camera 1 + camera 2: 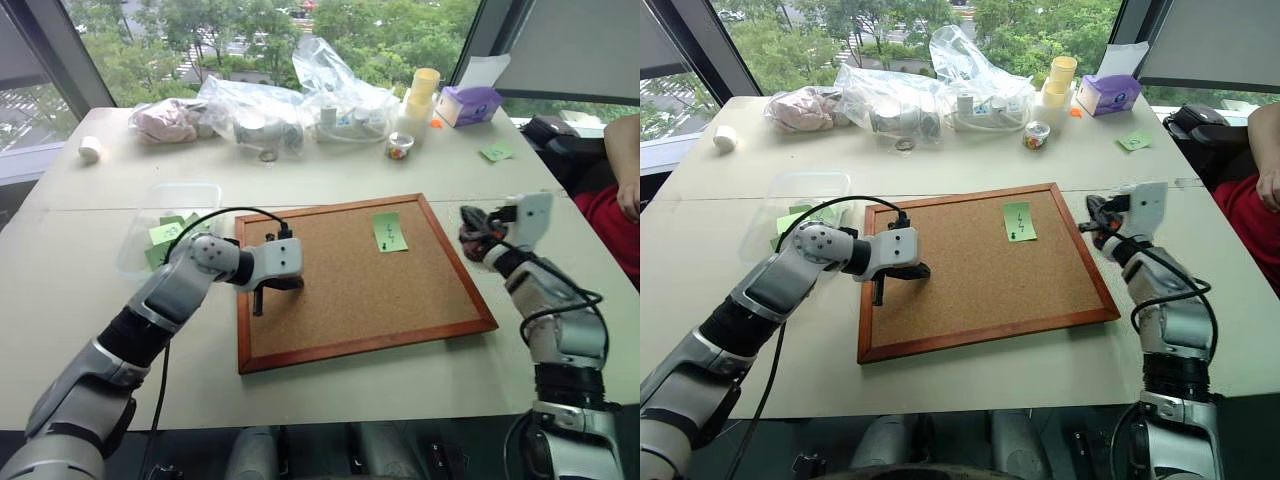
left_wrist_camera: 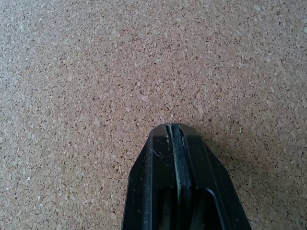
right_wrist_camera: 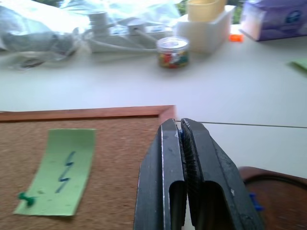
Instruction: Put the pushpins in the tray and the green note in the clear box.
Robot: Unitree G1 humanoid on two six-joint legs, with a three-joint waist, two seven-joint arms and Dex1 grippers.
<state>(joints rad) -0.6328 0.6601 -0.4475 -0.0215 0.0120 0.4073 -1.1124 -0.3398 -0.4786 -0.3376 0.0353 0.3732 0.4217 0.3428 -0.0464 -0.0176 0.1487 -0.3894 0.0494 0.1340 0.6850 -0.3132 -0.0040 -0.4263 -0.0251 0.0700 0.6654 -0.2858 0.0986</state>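
Observation:
The green note (image 1: 389, 232) lies on the cork board (image 1: 350, 300), with a green pushpin (image 3: 25, 197) stuck in its lower corner. My right gripper (image 3: 181, 125) is shut just off the board's right edge. A blue sliver of a pushpin (image 3: 181, 131) shows between its tips. Under it sits the reddish-brown tray (image 3: 283, 191), with a blue pushpin (image 3: 254, 201) inside. My left gripper (image 1: 258, 306) is shut, empty, its tip down on the board's left part. The clear box (image 1: 150, 205) stands left of the board and holds green slips.
Crinkly plastic bags (image 1: 260, 115), a small jar of coloured pins (image 1: 399, 146), a yellow cup stack (image 1: 424, 90) and a purple tissue box (image 1: 470, 103) line the table's far side. Another green slip (image 1: 497, 152) lies back right. A person (image 1: 622, 190) sits at the right edge.

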